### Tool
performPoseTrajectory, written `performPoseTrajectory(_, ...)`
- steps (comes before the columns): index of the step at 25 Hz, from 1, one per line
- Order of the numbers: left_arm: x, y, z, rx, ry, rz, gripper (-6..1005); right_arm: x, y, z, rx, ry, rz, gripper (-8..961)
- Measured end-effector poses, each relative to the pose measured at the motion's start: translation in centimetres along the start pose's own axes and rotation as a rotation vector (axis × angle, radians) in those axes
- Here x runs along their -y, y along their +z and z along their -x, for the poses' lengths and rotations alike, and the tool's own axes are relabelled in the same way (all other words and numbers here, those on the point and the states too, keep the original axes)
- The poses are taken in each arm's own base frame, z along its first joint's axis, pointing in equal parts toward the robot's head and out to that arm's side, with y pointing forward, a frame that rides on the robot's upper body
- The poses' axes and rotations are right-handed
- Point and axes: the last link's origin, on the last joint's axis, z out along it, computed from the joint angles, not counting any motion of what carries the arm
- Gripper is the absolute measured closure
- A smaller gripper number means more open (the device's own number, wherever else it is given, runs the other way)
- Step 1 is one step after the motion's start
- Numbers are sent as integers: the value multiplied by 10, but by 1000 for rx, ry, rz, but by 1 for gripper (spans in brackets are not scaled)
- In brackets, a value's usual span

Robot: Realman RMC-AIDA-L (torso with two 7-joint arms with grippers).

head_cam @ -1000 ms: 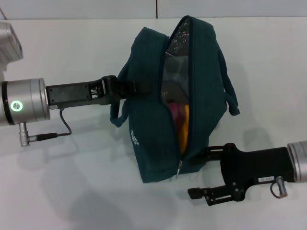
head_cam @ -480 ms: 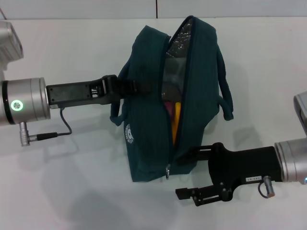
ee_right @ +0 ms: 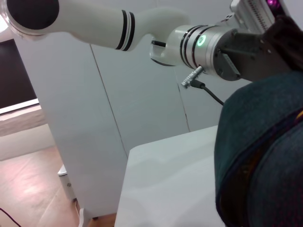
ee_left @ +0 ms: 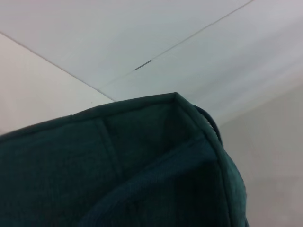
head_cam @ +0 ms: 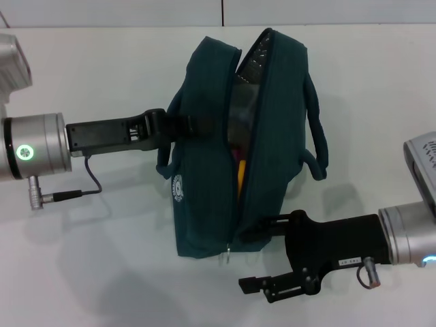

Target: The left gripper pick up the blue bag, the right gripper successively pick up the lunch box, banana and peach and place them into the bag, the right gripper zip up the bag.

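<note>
The blue bag (head_cam: 211, 170) hangs over the white table, and its dark fabric fills the left wrist view (ee_left: 142, 170). My left gripper (head_cam: 182, 125) is shut on the bag's left side. The zip opening is a narrow slit that shows silver lining (head_cam: 249, 63), a strip of the yellow banana (head_cam: 240, 174) and a pink sliver of the peach (head_cam: 236, 155). The lunch box is hidden. My right gripper (head_cam: 246, 256) is open at the bag's near end, its upper finger against the fabric. The metal zipper pull (head_cam: 227, 257) hangs just left of it.
The white table (head_cam: 102, 272) lies under both arms, with its far edge against a pale wall. In the right wrist view the bag (ee_right: 255, 151) is close by, the left arm (ee_right: 203, 45) is above it, and the table's edge drops to a wooden floor.
My right gripper has moved left along the bag's near end. The bag's lower end has swung left with it, and the opening has narrowed, so less of the contents shows.
</note>
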Motion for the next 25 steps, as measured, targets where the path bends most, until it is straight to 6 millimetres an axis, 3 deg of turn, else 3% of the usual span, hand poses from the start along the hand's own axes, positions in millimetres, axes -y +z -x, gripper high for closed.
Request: performPoseTrajectory(25,7,-3,11,-13,-37,-4,965,-11,-3,-15,3,56,-10,203)
